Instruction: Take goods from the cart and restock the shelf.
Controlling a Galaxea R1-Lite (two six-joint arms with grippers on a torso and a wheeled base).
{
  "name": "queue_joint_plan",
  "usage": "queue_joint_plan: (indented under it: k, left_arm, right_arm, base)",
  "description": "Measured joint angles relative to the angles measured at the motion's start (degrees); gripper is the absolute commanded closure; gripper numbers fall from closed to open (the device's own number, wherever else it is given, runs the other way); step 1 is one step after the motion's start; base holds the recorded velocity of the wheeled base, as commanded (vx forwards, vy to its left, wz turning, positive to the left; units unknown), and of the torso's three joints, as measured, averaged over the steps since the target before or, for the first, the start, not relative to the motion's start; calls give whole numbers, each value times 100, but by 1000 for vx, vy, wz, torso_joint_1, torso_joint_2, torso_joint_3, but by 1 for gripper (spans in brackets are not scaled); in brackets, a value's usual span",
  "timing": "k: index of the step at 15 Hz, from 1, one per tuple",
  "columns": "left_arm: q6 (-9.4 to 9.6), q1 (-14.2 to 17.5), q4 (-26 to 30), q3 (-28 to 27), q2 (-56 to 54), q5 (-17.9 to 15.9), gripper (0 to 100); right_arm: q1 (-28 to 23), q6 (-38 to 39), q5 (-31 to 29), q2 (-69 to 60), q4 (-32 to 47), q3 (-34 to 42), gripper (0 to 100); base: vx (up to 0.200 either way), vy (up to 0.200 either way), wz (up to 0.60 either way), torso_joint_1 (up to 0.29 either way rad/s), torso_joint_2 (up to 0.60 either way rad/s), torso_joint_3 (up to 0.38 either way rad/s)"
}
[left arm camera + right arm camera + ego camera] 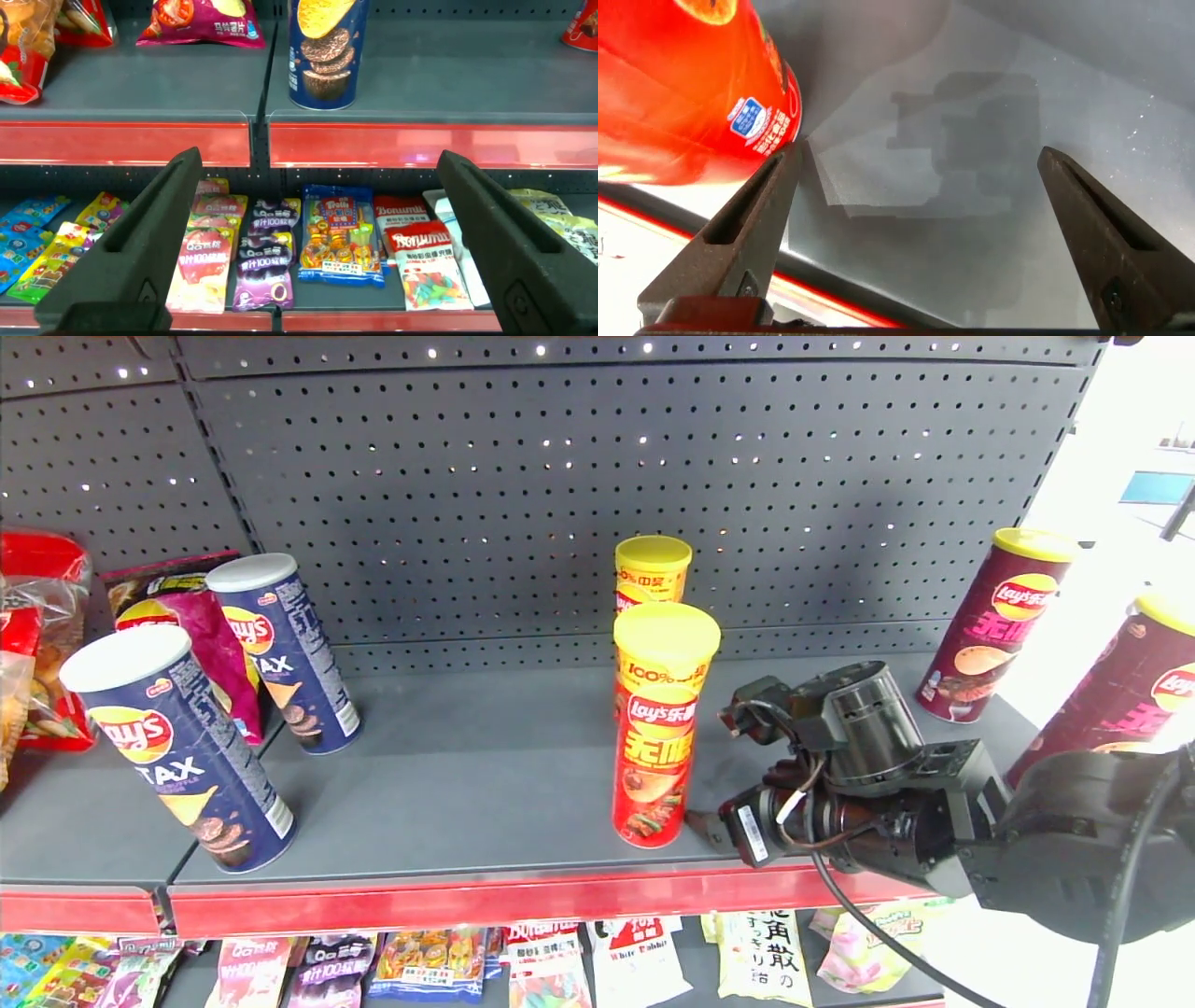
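Note:
A red chip can with a yellow lid [658,728] stands upright near the front of the grey shelf [467,775]. My right gripper [707,826] sits low on the shelf just right of that can's base. In the right wrist view the right gripper [920,154] is open over bare shelf, and the red can [682,84] lies outside one finger, not between them. My left gripper [320,157] is open and holds nothing, facing the shelf's red front edge [420,145] below a blue can [322,56].
A second red can [652,569] stands behind the first. Two blue cans [187,747] [285,649] and snack bags [187,616] stand at the left, two maroon cans [994,625] [1130,681] at the right. Candy bags [336,233] fill the lower shelf.

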Motion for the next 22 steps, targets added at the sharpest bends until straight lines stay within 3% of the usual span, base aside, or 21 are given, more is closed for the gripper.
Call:
queue_joint_plan:
  k: [22]
  left_arm:
    - [0,-2,-2,0,0,2,0]
  right_arm:
    - [28,-6,-33,130,2,-201,0]
  base:
    - [0,0,0,0,0,0]
